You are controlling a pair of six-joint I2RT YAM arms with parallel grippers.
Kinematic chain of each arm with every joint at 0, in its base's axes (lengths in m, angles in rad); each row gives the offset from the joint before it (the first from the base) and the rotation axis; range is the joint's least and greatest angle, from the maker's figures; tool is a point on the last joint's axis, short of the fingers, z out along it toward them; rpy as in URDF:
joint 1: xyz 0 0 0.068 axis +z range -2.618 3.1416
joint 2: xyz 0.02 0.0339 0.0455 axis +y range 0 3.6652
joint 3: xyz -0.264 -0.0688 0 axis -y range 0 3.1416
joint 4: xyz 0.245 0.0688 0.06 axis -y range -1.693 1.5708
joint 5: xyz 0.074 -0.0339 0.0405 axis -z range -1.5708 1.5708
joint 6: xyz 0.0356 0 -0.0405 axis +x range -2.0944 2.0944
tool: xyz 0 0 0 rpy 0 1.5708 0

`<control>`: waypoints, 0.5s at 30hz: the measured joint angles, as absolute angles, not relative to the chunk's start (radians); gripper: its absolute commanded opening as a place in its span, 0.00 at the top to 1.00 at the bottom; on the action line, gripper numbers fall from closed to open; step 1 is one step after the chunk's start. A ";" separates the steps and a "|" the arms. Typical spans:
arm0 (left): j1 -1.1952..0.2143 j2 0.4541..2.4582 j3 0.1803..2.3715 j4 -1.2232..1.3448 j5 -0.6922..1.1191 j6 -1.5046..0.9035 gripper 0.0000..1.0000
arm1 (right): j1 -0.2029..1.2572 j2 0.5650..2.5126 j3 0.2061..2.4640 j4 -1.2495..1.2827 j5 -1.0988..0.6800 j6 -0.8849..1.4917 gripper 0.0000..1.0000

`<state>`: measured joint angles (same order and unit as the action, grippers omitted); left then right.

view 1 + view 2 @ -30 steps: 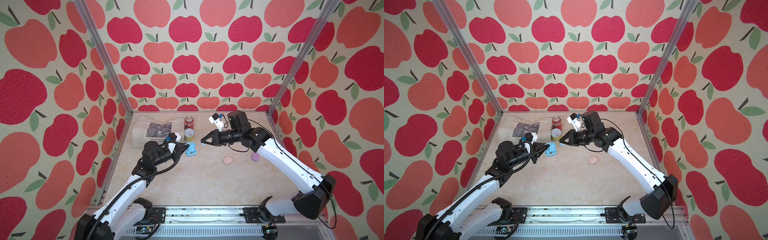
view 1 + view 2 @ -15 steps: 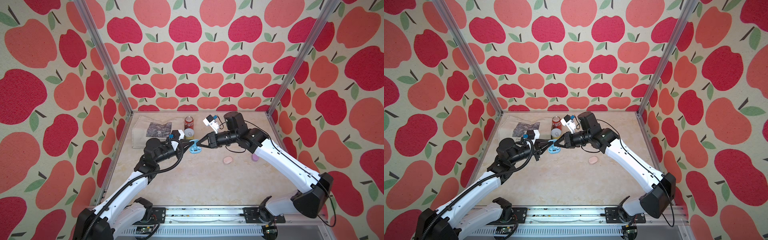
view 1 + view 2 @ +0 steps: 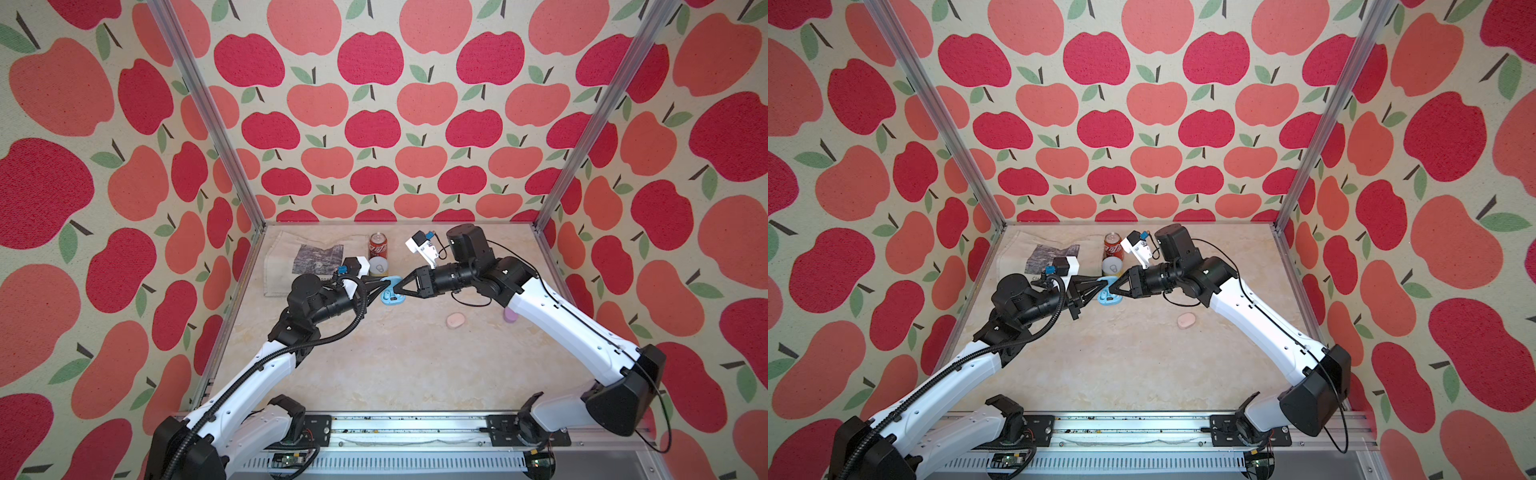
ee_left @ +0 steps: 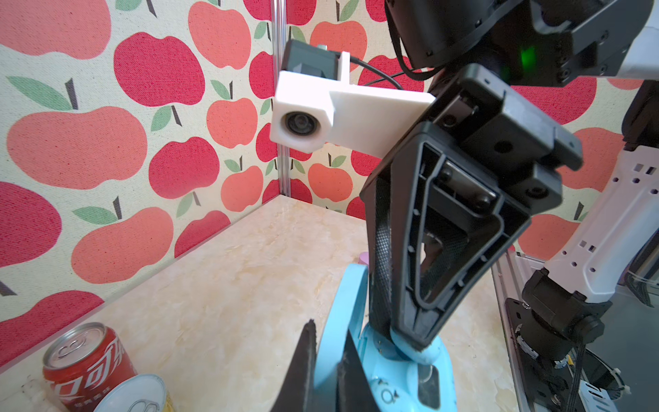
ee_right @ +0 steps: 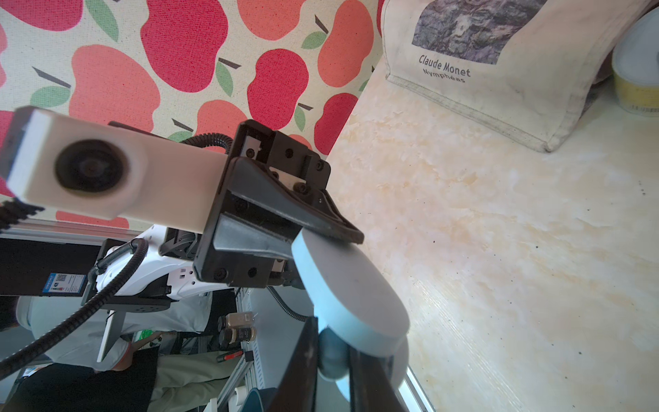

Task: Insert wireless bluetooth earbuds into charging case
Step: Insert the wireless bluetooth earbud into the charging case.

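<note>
A light blue charging case (image 3: 392,297) (image 3: 1109,296) is held open in the air, well above the table. My left gripper (image 3: 386,284) (image 4: 330,360) is shut on its raised lid (image 4: 351,296) (image 5: 349,296). My right gripper (image 3: 398,289) (image 5: 333,356) reaches in from the opposite side, shut on a light blue earbud (image 5: 333,353) (image 4: 417,351). The bud is pressed against the case's base (image 4: 403,378), beside a bare socket. The two grippers' tips nearly meet over the case. No other earbuds show.
A shut pink case (image 3: 455,320) (image 3: 1186,321) lies right of centre. A purple case (image 3: 510,316) is half hidden behind my right arm. A red can (image 3: 378,246), a pale can (image 3: 379,266) and a printed tote bag (image 3: 307,257) sit on the table behind the blue case.
My right gripper has moved slightly left with the earbud, from beside the blue case onto its base. My left gripper has kept its hold on the lid and shifted slightly right.
</note>
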<state>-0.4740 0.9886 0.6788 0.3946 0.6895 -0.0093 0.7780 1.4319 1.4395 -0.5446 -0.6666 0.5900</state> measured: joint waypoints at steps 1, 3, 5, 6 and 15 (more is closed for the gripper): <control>-0.474 0.989 0.679 0.394 0.689 -0.009 1.00 | 0.778 1.432 1.439 -0.549 -0.664 0.585 0.72; -0.474 0.989 0.679 0.392 0.688 -0.009 1.00 | 0.778 1.431 1.439 -0.550 -0.663 0.574 0.66; -0.474 0.995 0.679 0.392 0.688 -0.009 1.00 | 0.778 1.429 1.439 -0.550 -0.658 0.570 0.60; -0.475 0.998 0.679 0.391 0.688 -0.009 1.00 | 0.777 1.428 1.439 -0.550 -0.652 0.569 0.58; -0.498 1.027 0.693 0.394 0.666 -0.007 1.00 | 0.736 1.397 1.461 -0.577 -0.558 0.569 0.50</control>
<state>-0.4984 1.0271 0.6933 0.3939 0.6659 -0.0067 0.7364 1.3972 1.4609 -0.5770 -0.5583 0.5690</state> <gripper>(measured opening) 0.105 0.491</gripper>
